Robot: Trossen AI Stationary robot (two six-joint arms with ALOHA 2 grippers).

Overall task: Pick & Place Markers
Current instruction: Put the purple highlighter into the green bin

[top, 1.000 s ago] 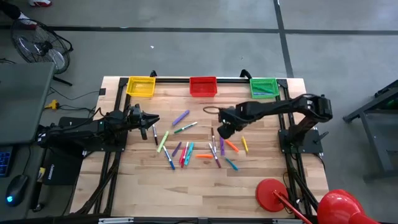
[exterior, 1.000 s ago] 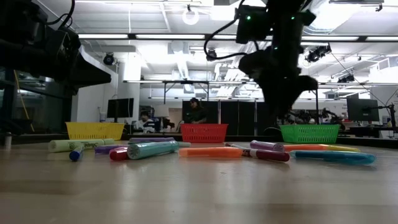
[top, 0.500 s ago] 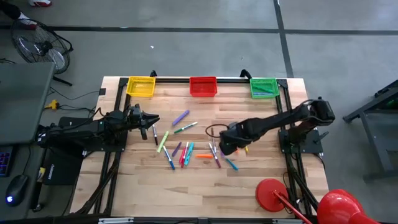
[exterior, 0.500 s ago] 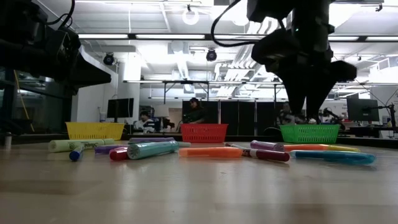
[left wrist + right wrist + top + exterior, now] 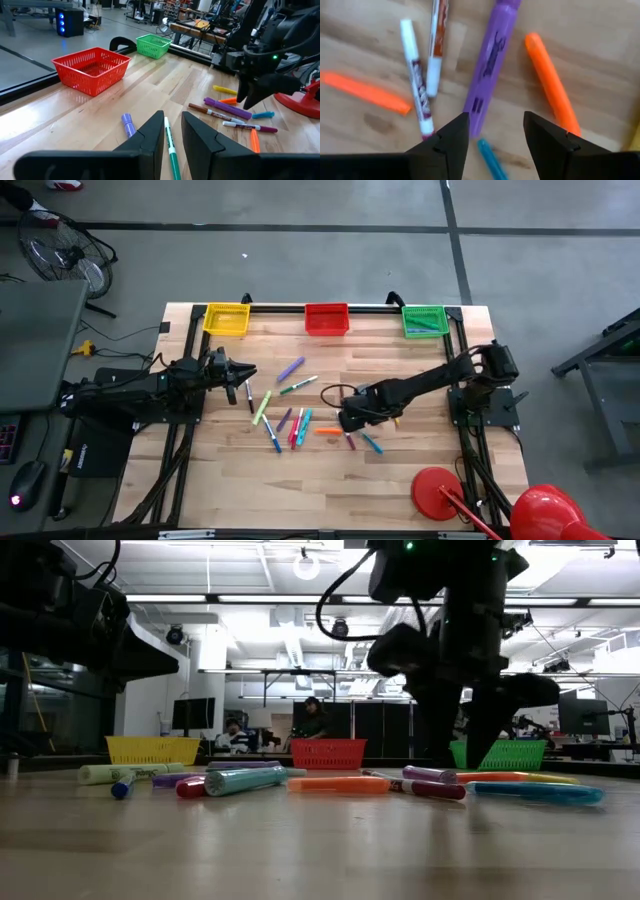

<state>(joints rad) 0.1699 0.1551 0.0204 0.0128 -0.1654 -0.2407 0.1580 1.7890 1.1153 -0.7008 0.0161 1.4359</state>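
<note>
Purple marker [image 5: 489,70] cut off at edge; teal marker [image 5: 491,159] blurred

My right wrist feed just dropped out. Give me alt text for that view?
The right pincer, open, hovers over a purple marker lying on the wooden table. An orange marker lies to one side of it, two white markers and another orange one to the other, and a blue marker shows between the fingertips.

A grey concrete floor [image 5: 300,240] with dark seams surrounds the wooden table [image 5: 300,480]. A wire fan [image 5: 65,255] stands on the floor near the table's far left corner, and a grey desk [image 5: 35,330] sits along the left side. Beyond the table, rows of ceiling lights [image 5: 270,598] brighten an open workshop with white ducts; 2 people [image 5: 312,720] sit at dark monitors [image 5: 192,713]
</note>
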